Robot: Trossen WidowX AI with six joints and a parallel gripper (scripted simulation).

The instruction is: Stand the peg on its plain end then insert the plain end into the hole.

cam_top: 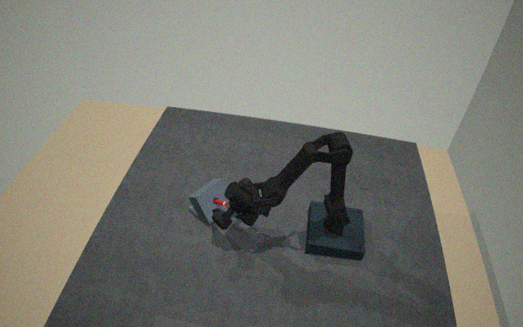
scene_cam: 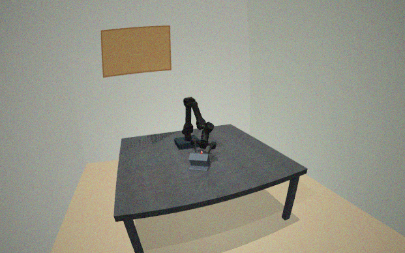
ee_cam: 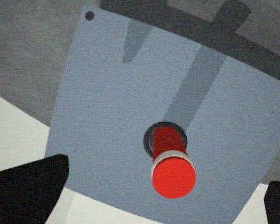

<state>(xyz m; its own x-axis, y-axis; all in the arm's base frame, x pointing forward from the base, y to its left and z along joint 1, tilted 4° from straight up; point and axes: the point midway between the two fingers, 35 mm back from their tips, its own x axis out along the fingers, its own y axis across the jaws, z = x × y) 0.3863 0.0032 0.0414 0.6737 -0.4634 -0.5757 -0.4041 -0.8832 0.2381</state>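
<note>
The red peg (cam_top: pixel 221 202) (scene_cam: pixel 201 152) (ee_cam: pixel 173 177) sits with its plain end in the hole (ee_cam: pixel 147 142) of the grey-blue sloped panel (cam_top: pixel 205 197) (scene_cam: pixel 199 158) (ee_cam: pixel 106 90). Its white-banded end sticks out of the face towards the wrist camera. How deep it sits inside the hole is hidden. My gripper (cam_top: pixel 227 206) (scene_cam: pixel 203 151) (ee_cam: pixel 171 181) is wide open, with one finger on each side of the peg and clear gaps between them in the wrist view. Nothing is held.
The robot base (cam_top: pixel 335 236) (scene_cam: pixel 181 143) stands on the dark table (cam_top: pixel 161 274) (scene_cam: pixel 157 189) behind the arm. The panel's face is close in front of the fingers. A small dark dot (ee_cam: pixel 89 16) marks a corner of the panel.
</note>
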